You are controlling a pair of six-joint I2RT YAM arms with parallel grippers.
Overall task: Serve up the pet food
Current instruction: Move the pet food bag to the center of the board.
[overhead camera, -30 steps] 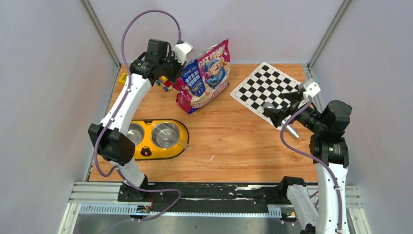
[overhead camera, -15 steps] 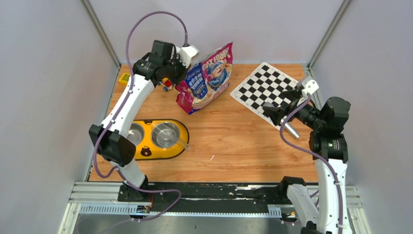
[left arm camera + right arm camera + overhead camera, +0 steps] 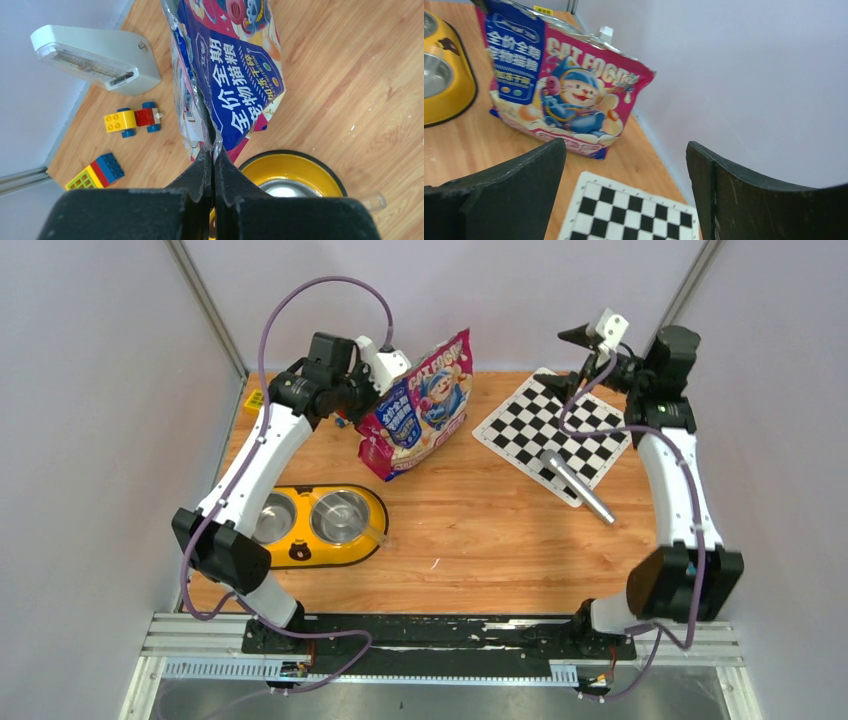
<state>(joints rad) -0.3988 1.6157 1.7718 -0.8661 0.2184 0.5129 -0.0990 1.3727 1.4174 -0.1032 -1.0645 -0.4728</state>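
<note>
My left gripper (image 3: 211,150) is pinched tight on the silvery upper edge of the cat food bag (image 3: 420,405), jaws pressed together with the foil between them. The bag stands tilted near the far edge of the worktop, left of centre, and from the right wrist view its base seems to sit on the wood. The kibble itself is hidden inside.

I can read "CAT" in pale letters across the pink top, above a cartoon cat in a blue hat. A dark blue panel beside it carries white Chinese characters, among them 猫粮. The smaller yellow print under them is too fine for me to make out.

My right gripper (image 3: 565,358) hangs in the air over the far right corner, fingers spread wide with nothing between them, facing the bag.

The yellow feeder (image 3: 378,508) with its two steel bowls lies by the left edge, nearer to me than the bag. A checkerboard mat (image 3: 550,420) lies at the far right, and a metal cylinder (image 3: 580,488) lies across its near corner. A toy brick car (image 3: 134,119) and a block of bricks (image 3: 97,171) sit in the far left corner.
</note>
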